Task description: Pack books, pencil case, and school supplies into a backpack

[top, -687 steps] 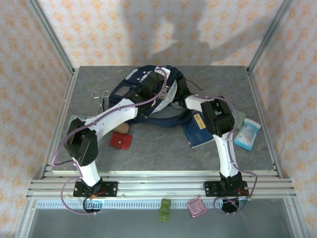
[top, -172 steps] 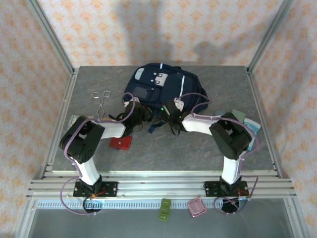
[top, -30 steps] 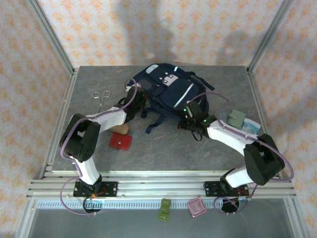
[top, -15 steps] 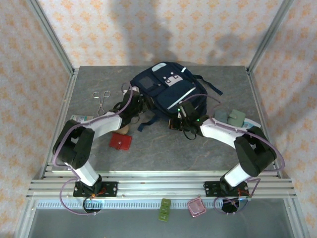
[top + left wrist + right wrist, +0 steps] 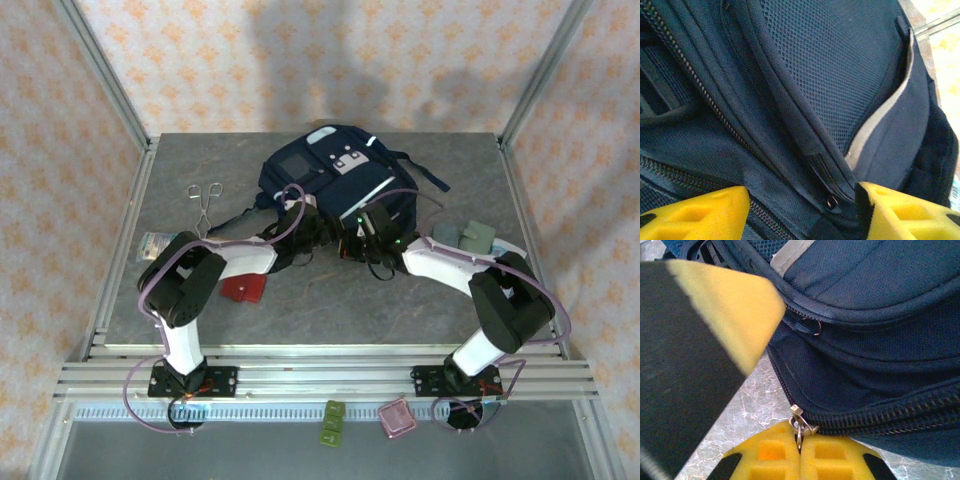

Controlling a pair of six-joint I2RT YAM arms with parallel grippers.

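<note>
Moved inward, the left gripper (image 5: 800,200) is held part-open astride a backpack (image 5: 330,175) seam — seemingly to brace it — while the zip pull (image 5: 799,421) is pinched by the right gripper (image 5: 800,440).

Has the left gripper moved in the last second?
Yes. The left gripper has moved right and nearer, away from the scissors, to the near edge of the backpack.

Looks at close range onto the backpack (image 5: 765,145), with navy fabric across nearly the whole frame. Shows a mesh panel (image 5: 830,65) at upper centre, a pale grey stripe (image 5: 880,117) curving down beside it, and zipper teeth (image 5: 705,95) running diagonally at left. Holds the left gripper (image 5: 802,215) spread, one yellow finger (image 5: 695,215) at each lower corner, with a raised seam fold and a small dark zipper pull (image 5: 830,202) between them, nearer the lower-right finger.
</note>
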